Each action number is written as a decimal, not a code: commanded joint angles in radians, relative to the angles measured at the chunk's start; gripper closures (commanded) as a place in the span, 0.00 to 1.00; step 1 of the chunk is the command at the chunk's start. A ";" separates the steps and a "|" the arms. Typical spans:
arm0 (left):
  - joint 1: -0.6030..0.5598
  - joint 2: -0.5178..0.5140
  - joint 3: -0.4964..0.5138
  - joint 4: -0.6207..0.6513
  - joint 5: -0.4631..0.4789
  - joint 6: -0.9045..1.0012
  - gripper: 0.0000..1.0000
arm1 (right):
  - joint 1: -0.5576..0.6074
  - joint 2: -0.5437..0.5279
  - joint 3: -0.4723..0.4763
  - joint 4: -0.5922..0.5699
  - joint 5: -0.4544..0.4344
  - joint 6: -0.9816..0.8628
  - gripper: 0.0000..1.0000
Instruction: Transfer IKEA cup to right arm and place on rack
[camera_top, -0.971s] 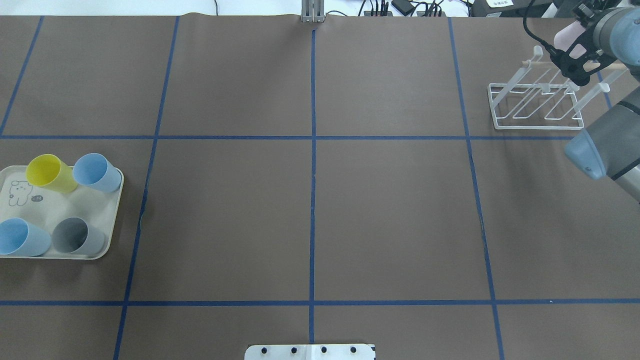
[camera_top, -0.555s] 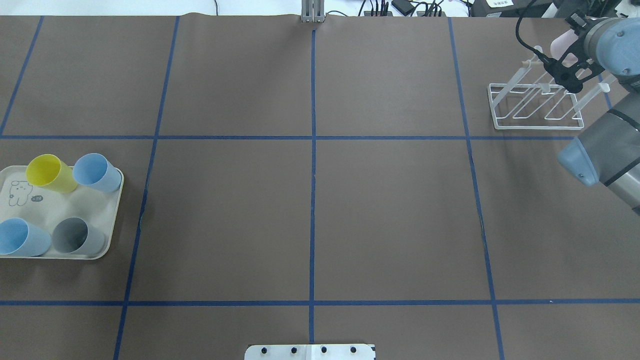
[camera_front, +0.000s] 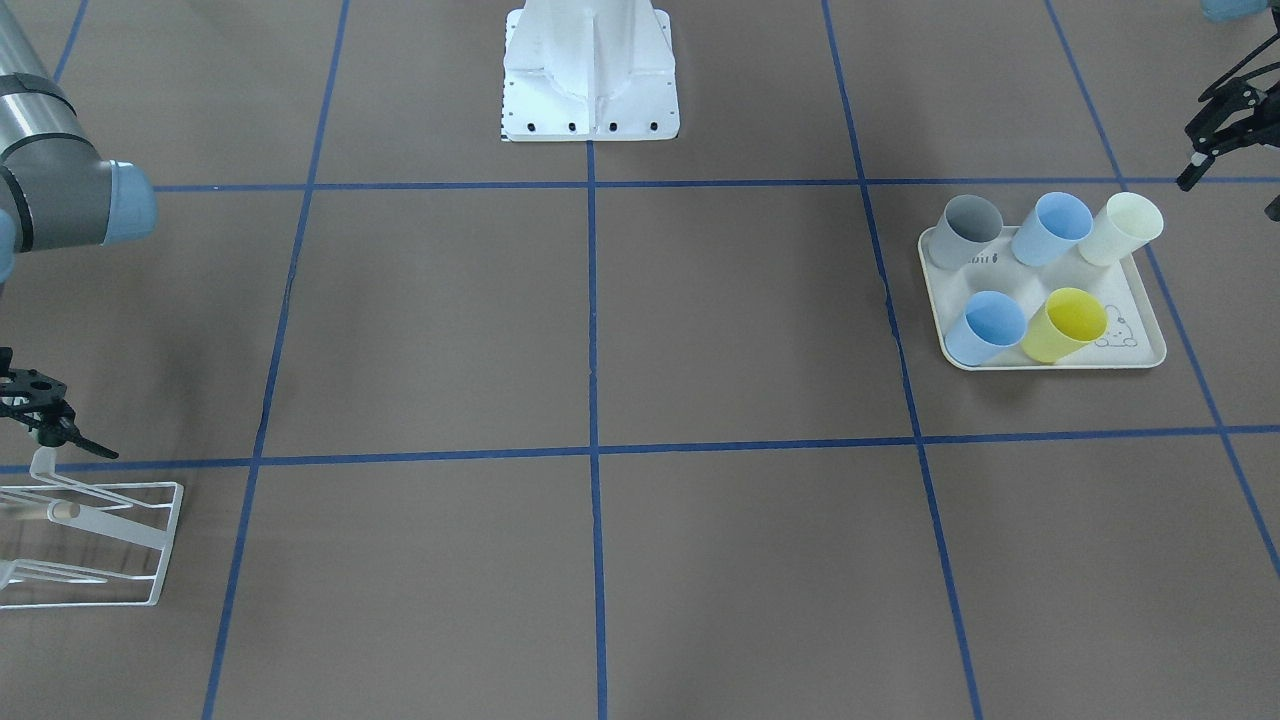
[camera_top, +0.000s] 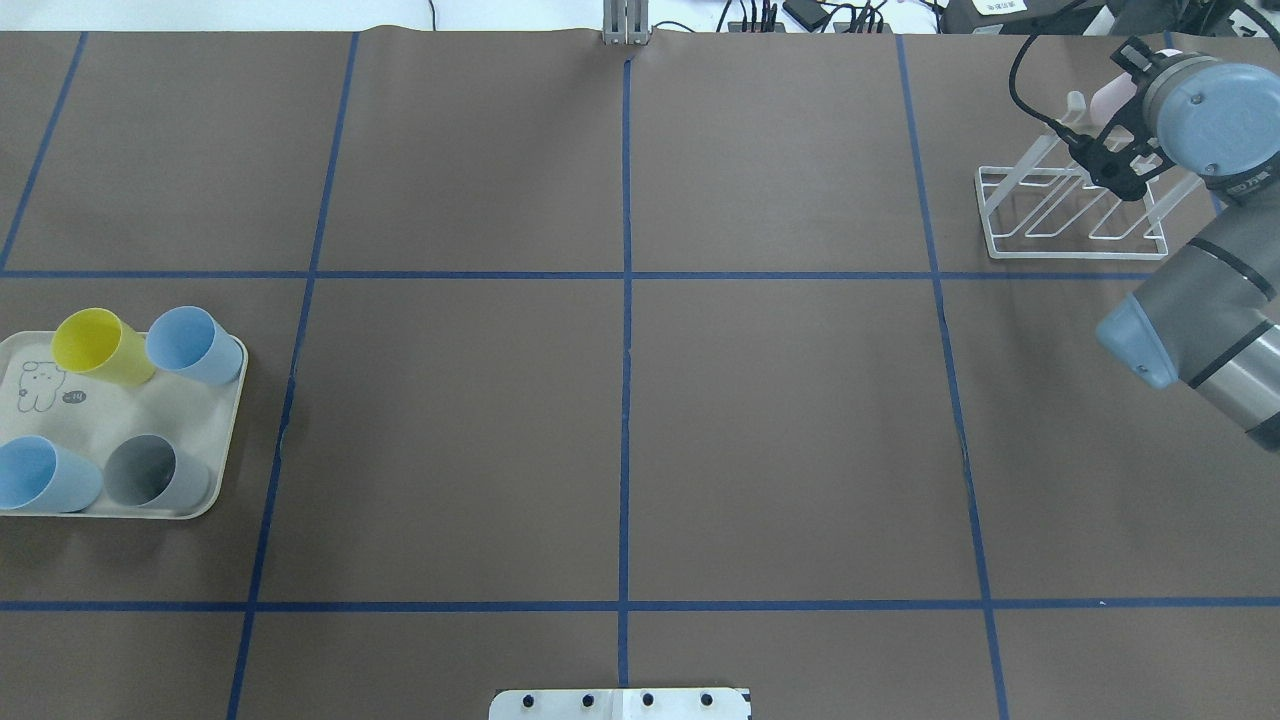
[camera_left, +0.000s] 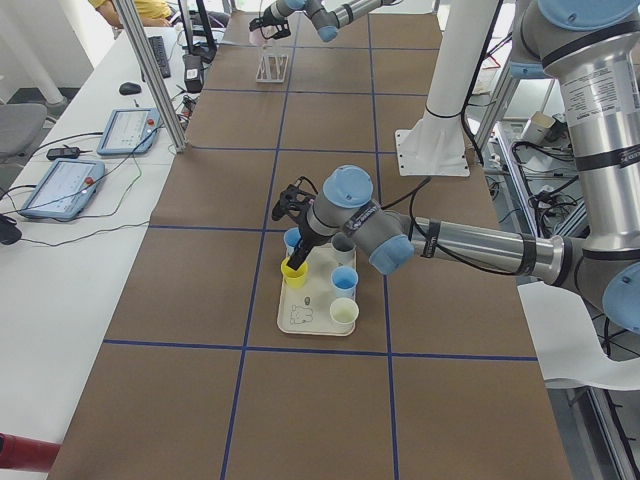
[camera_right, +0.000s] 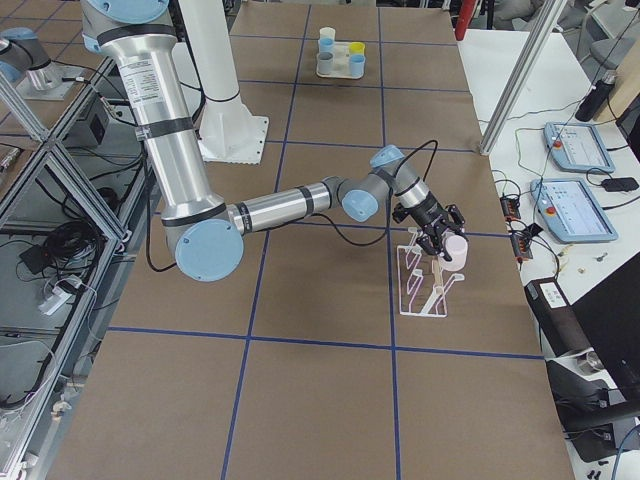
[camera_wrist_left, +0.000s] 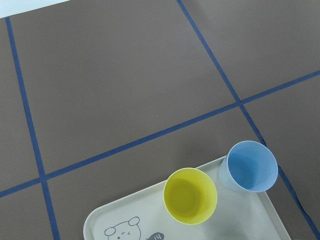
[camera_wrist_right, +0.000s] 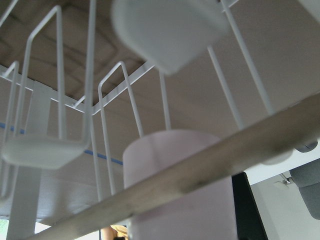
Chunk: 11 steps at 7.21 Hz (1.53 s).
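At the rack (camera_top: 1070, 215), the right gripper (camera_right: 445, 237) has its two fingers closed on the pink cup (camera_right: 456, 246), held just above the white wire prongs. From the right wrist camera you see the cup beyond the rack's wooden dowel (camera_wrist_right: 240, 151), framed between thin prongs; you cannot tell whether cup and rack touch. On the robot's side of the rack, the right arm (camera_top: 1210, 330) bends over the brown table (camera_top: 620, 420), one pale blue joint cap hanging near the rack's corner. Blue tape lines divide the table into squares, and the rack stands inside one of them. Well apart from the rack, at the opposite end of the table, the cream tray (camera_front: 1135, 350) carries five cups with their open ends up. A grey cup (camera_front: 968, 228), a blue cup (camera_front: 1058, 225) and a cream cup (camera_front: 1125, 225) form the row toward the robot, with a second blue cup (camera_front: 985, 325) and a yellow cup (camera_front: 1068, 322) in the other. Farther still from the rack, the left gripper (camera_front: 1230, 188) hangs just beside the tray, its fingers spread apart and holding nothing.
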 joint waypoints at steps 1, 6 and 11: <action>0.000 -0.006 0.004 0.000 0.000 0.000 0.00 | -0.004 0.000 0.000 0.000 -0.010 0.001 0.02; 0.000 -0.015 0.042 -0.009 0.014 0.007 0.00 | -0.003 0.015 0.177 -0.005 0.173 0.473 0.01; 0.011 -0.061 0.124 -0.018 0.158 -0.032 0.00 | -0.157 -0.026 0.421 -0.002 0.453 1.512 0.00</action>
